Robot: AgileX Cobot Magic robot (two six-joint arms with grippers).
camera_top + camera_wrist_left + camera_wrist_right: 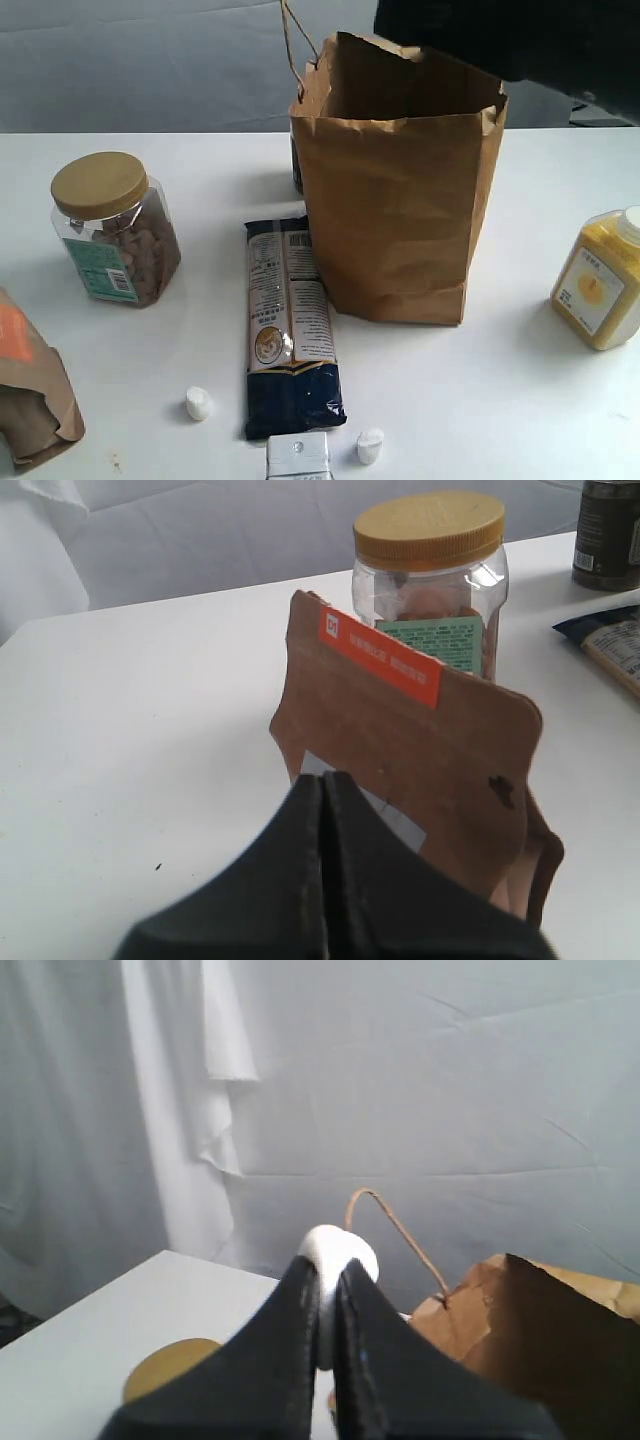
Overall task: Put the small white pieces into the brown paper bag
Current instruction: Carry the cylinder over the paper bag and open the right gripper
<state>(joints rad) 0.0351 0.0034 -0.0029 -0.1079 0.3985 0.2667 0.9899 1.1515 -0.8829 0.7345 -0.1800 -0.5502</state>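
The tall brown paper bag (395, 190) stands open at the table's middle, twine handle up. Two small white pieces lie near the front edge, one (198, 403) left of a dark blue packet and one (369, 446) right of it. A third white piece (338, 1251) is pinched in my right gripper (329, 1270), held high beside the bag's mouth (545, 1310); in the exterior view only the dark arm (520, 40) shows above the bag. My left gripper (324, 783) is shut with nothing in it, just before the small brown pouch (420, 770).
A clear jar with a tan lid (115, 230) stands at the left, a yellow jar (600, 285) at the right. The dark blue packet (288, 325) lies before the bag. The orange-labelled pouch (30, 390) is at front left, a white box (298, 456) at the front edge.
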